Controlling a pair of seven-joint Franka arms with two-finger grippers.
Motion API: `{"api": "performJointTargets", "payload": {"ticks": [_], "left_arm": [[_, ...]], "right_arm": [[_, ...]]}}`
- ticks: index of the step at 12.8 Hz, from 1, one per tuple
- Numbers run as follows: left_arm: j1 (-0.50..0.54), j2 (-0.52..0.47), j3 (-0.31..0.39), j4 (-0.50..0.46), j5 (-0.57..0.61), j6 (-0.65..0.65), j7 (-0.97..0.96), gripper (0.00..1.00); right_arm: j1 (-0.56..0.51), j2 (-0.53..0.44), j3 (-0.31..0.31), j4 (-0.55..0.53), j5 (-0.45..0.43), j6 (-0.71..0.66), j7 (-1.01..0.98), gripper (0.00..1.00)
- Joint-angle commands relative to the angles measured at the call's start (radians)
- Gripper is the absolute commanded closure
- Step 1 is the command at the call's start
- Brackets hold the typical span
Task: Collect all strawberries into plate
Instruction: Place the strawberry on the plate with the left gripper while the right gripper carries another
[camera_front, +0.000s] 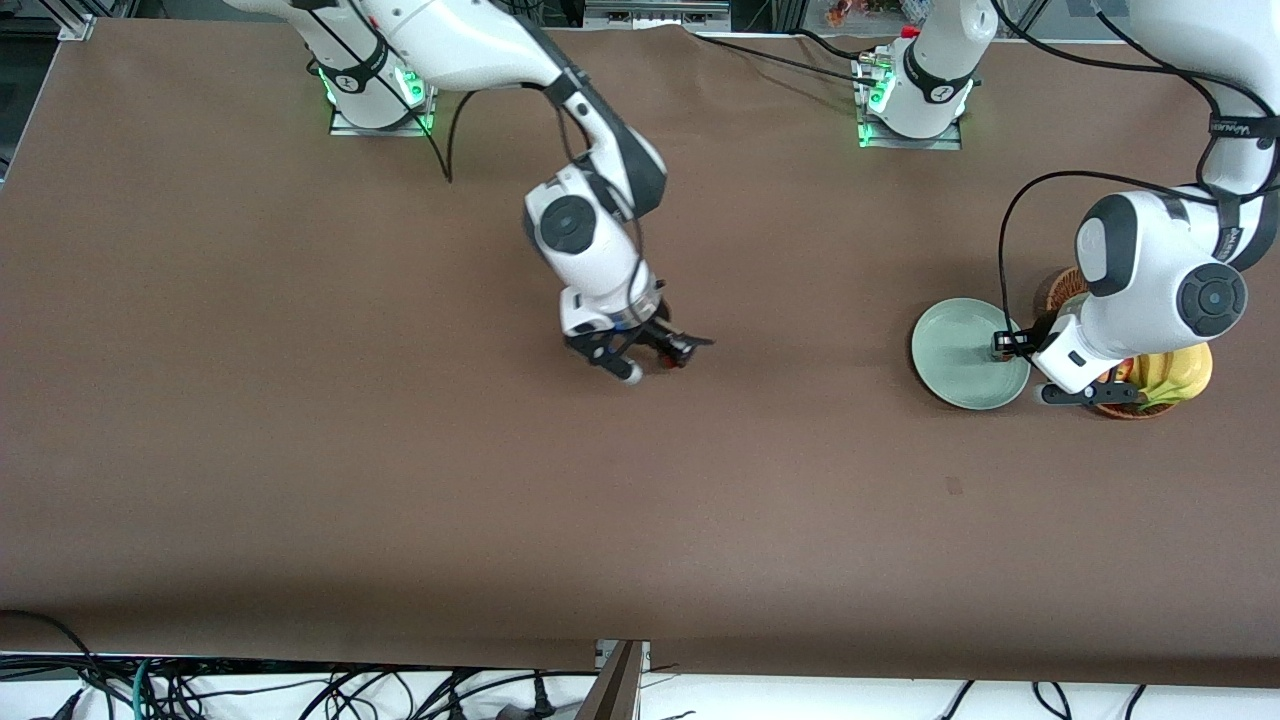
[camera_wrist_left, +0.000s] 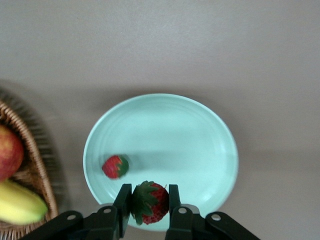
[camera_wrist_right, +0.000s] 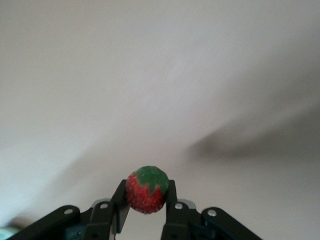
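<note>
From the front, my right gripper (camera_front: 655, 362) hangs over the bare middle of the table (camera_front: 300, 400), while my left gripper (camera_front: 1030, 362) sits over the edge of the mint-green plate (camera_front: 955, 350) beside the wicker basket (camera_front: 1140, 405) at my left arm's end. Through my left wrist, my jaws pinch a strawberry (camera_wrist_left: 149, 202) over the plate's (camera_wrist_left: 190, 145) rim, a second strawberry (camera_wrist_left: 115, 166) lies in the plate, and the basket (camera_wrist_left: 35, 170) holds an apple (camera_wrist_left: 9, 152) and a banana (camera_wrist_left: 20, 204). Through my right wrist, my jaws pinch a third strawberry (camera_wrist_right: 146, 189) above plain tabletop.
</note>
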Motion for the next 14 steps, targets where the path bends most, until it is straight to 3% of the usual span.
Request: {"api": "performJointTargets", "payload": {"ticks": [1,2,4,5,6,9,12,14], "left_arm": [[-0.005,0.029,0.000,-0.089,-0.036,0.145,0.048,0.78],[-0.005,0.034,0.000,-0.103,-0.037,0.175,0.048,0.78],[-0.005,0.044,0.000,-0.135,-0.037,0.237,0.050,0.71],[-0.007,0.052,0.000,-0.135,-0.037,0.238,0.056,0.36],[-0.008,0.052,0.000,-0.134,-0.037,0.237,0.073,0.00],[-0.011,0.011,-0.003,-0.123,-0.037,0.213,0.073,0.00],[-0.020,-0.095,-0.027,-0.112,-0.037,0.124,0.021,0.00],[-0.021,-0.130,-0.125,-0.112,-0.037,0.104,-0.129,0.00]], "right_arm": [[0.116,0.131,-0.022,0.106,0.006,0.174,0.185,0.75],[0.150,0.162,-0.044,0.124,0.006,0.223,0.249,0.75],[0.187,0.173,-0.082,0.144,0.006,0.233,0.338,0.39],[0.186,0.161,-0.085,0.144,0.009,0.227,0.345,0.23],[0.176,0.142,-0.090,0.144,0.006,0.217,0.334,0.18],[0.138,0.093,-0.159,0.204,0.006,-0.073,0.261,0.12],[0.058,-0.008,-0.167,0.216,0.003,-0.374,-0.015,0.11],[0.025,-0.091,-0.231,0.206,0.005,-0.573,-0.235,0.07]]}}
